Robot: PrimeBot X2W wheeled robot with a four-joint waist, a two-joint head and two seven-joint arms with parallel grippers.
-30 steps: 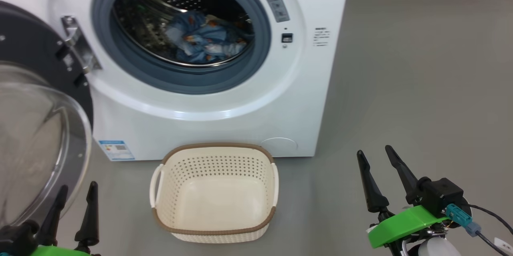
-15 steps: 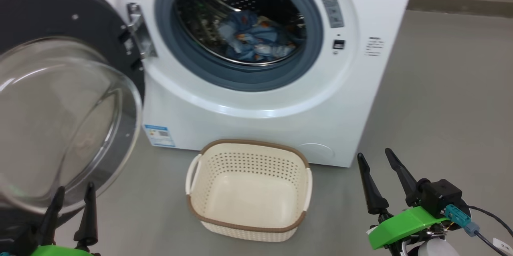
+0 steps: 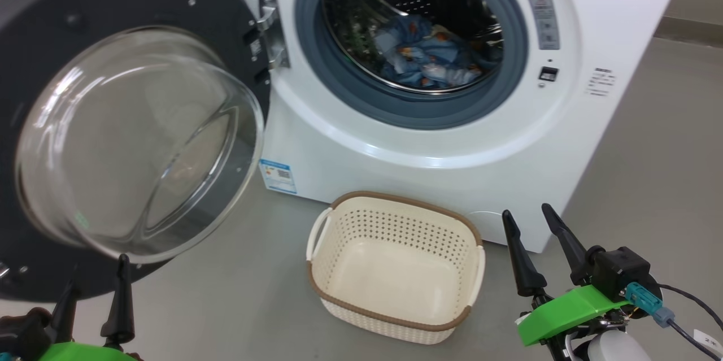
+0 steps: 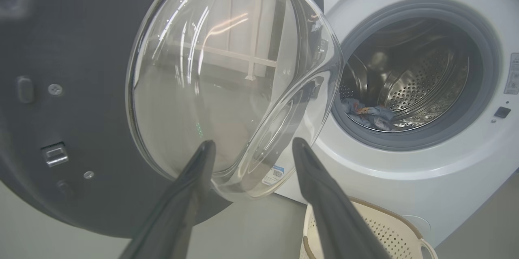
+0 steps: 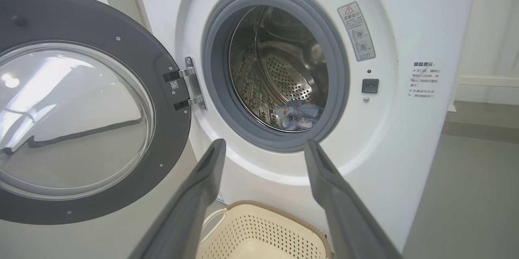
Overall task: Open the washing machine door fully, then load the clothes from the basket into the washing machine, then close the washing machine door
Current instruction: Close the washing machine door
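The washing machine (image 3: 395, 140) stands with its door (image 3: 141, 140) swung wide open to the left, glass bowl facing me. Blue clothes (image 3: 429, 59) with orange print lie inside the steel drum, also seen as clothes (image 5: 302, 115) and clothes (image 4: 367, 113). The cream basket (image 3: 395, 198) sits empty on the floor before the machine. My left gripper (image 3: 96, 273) is open just below the door's glass bowl (image 4: 227, 80), and nothing is between its fingers. My right gripper (image 3: 526, 211) is open and empty to the right of the basket, pointing at the drum mouth.
Grey floor (image 3: 649, 152) stretches to the right of the machine. The door's dark ring (image 4: 61, 68) looms close on the left. A steel hinge (image 3: 274, 27) joins door and machine. A blue label (image 3: 278, 175) sits low on the front.
The head camera has swung left, so the whole picture has shifted right and more of the door shows. Both grippers stay open; the basket, clothes and door have not moved.
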